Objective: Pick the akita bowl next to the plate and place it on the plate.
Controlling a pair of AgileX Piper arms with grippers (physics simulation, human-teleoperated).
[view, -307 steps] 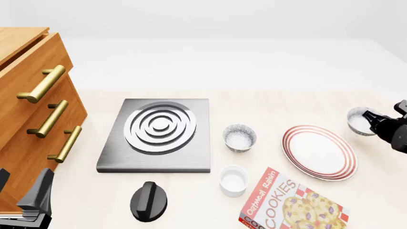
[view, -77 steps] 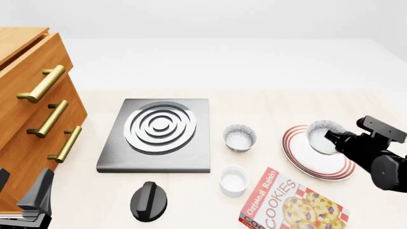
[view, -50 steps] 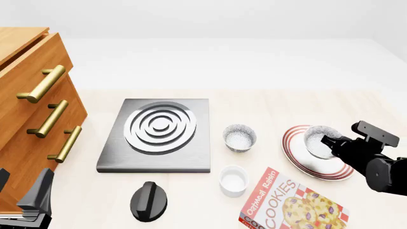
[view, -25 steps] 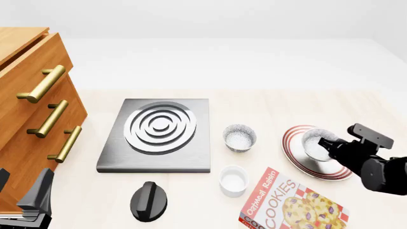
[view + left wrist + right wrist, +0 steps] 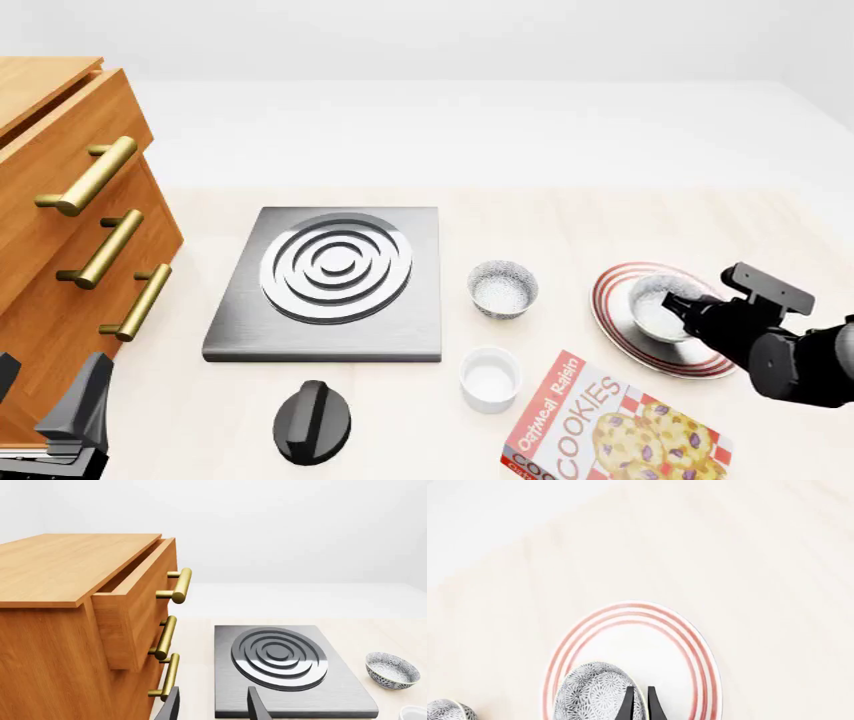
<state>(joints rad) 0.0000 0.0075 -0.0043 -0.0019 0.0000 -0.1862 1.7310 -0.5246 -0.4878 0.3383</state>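
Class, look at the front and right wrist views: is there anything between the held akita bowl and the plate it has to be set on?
Nothing visible. The right hand grips the akita bowl by its rim, directly over the plate. The other bowl, white cup and cookie box lie off to the side.

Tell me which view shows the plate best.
Right wrist: the plate is close, rings mostly clear, the held bowl over its near part. Front shows it small, partly behind the held bowl. Left wrist: not visible.
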